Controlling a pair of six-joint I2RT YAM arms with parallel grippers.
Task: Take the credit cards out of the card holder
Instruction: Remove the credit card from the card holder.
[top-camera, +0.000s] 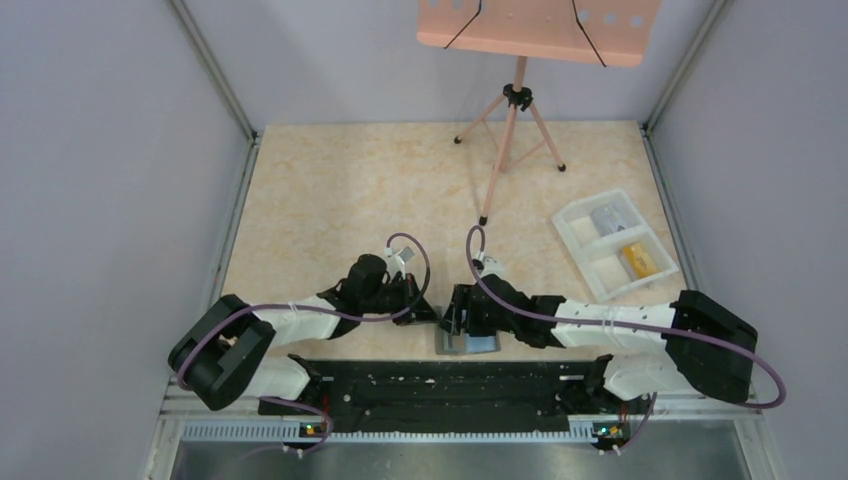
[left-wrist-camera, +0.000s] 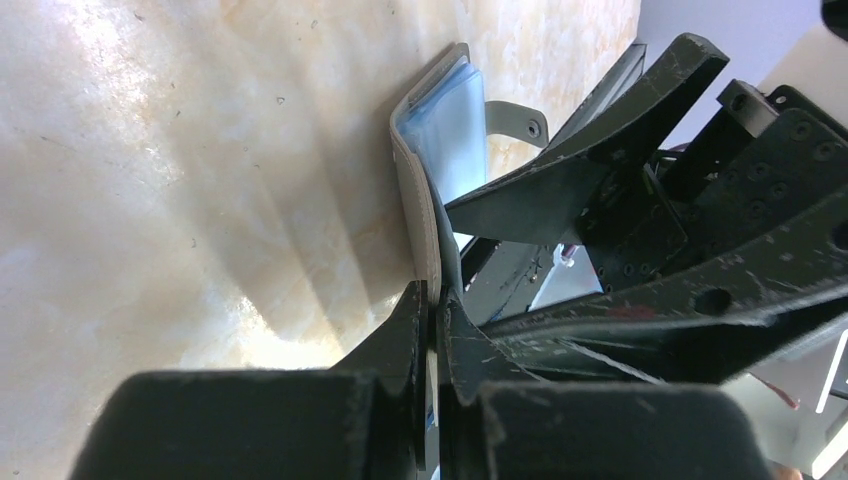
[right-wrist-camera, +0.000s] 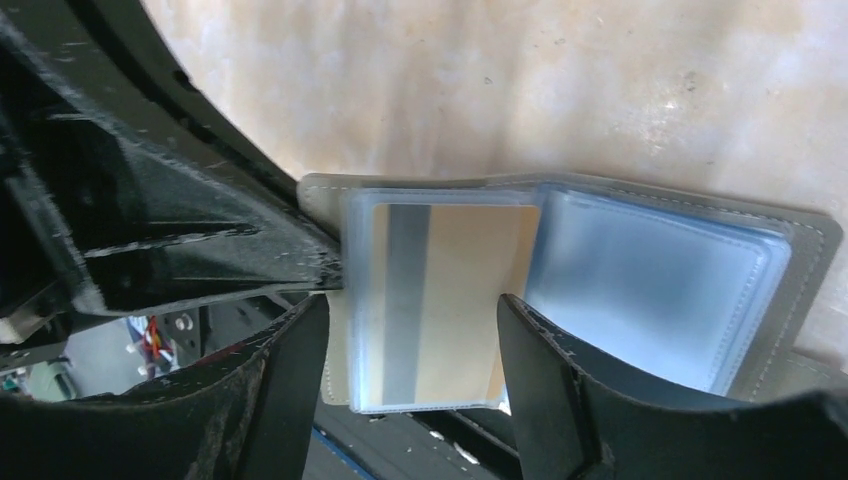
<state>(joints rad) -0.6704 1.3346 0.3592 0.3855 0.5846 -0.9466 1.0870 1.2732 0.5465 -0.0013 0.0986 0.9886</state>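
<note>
We pin the card holder (right-wrist-camera: 660, 270) in the closed left gripper (left-wrist-camera: 432, 300); the right gripper (right-wrist-camera: 410, 320) stands open, a credit card (right-wrist-camera: 450, 270) between its jaws; next, we should close and withdraw.

Both arms lean in and meet near the table's (top-camera: 330, 190) front edge, left gripper (top-camera: 422, 310) and right gripper (top-camera: 458, 320) close together over the open card holder (top-camera: 470, 344). Far right, a white tray (top-camera: 575, 222) holds 1 yellow card (top-camera: 645, 260) and 1 greyish piece (top-camera: 607, 217).
</note>
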